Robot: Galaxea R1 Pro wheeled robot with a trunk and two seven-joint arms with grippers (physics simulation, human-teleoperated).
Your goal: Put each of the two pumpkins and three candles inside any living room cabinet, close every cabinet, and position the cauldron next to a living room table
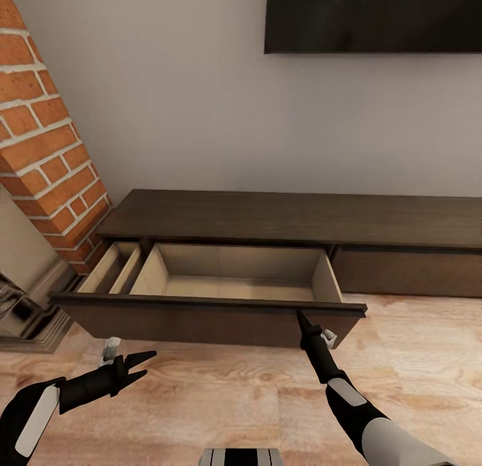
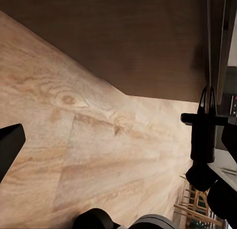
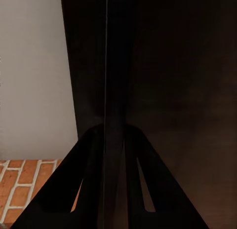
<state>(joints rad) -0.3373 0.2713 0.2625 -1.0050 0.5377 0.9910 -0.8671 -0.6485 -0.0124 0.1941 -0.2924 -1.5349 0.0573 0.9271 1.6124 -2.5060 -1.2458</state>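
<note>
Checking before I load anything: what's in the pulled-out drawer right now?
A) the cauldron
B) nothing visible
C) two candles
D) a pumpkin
B: in the head view the open drawer of the cabinet shows only its bare pale inside, with the right gripper at the top edge of its front panel.

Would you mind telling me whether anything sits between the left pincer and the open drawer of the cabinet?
Nothing visible does. The left pincer hangs open over bare wooden floor, just short of the pulled-out drawer front of the cabinet. The drawer's pale inside looks empty. The right pincer, fingers slightly apart, has that front's top edge between them.
</note>
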